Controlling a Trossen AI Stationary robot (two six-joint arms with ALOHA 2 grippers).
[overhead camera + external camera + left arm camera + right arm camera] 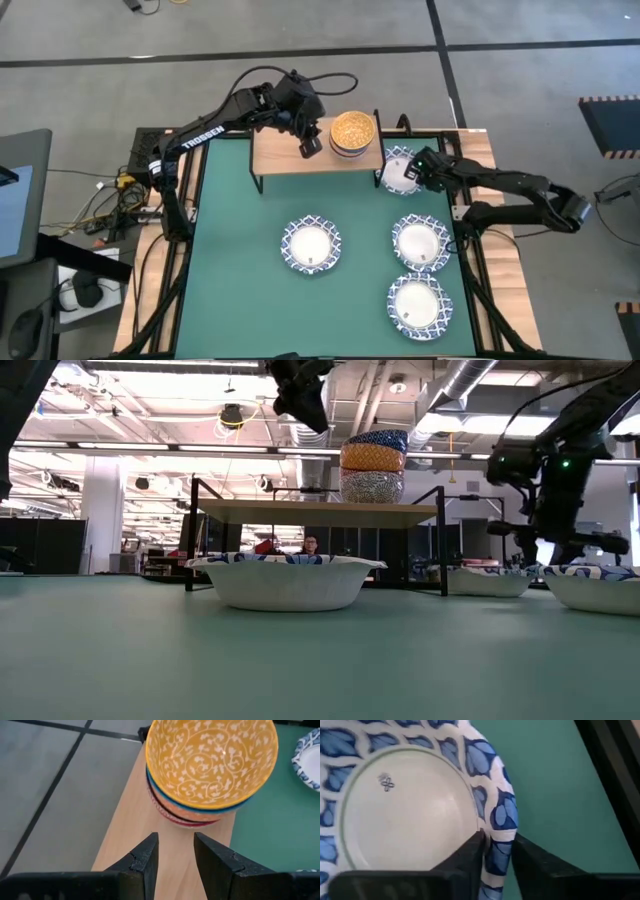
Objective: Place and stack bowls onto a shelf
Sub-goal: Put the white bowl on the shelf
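Observation:
The shelf [300,155] stands at the table's far side. On its right end sits a stack of small bowls [352,131] with a yellow-orange patterned one on top [210,760]. My left gripper [311,146] hovers over the shelf just left of the stack, open and empty [175,842]. My right gripper [412,172] is shut on a white bowl with a blue rim [397,168] beside the shelf's right end. Three more white blue-rimmed bowls [311,245] [421,242] [419,303] rest on their bases on the green table. My right gripper pinches the white bowl's blue-patterned rim [499,822] between its two fingers, one finger inside the bowl [470,855] and one outside [535,860]. In the high view the bowl looks level. I cannot tell whether its base still touches the table.
The shelf's left half [275,158] is bare wood. The green table [240,260] has open room on its left side. Black frame rails [475,270] run along the table's sides. People show far off in the room behind [310,545].

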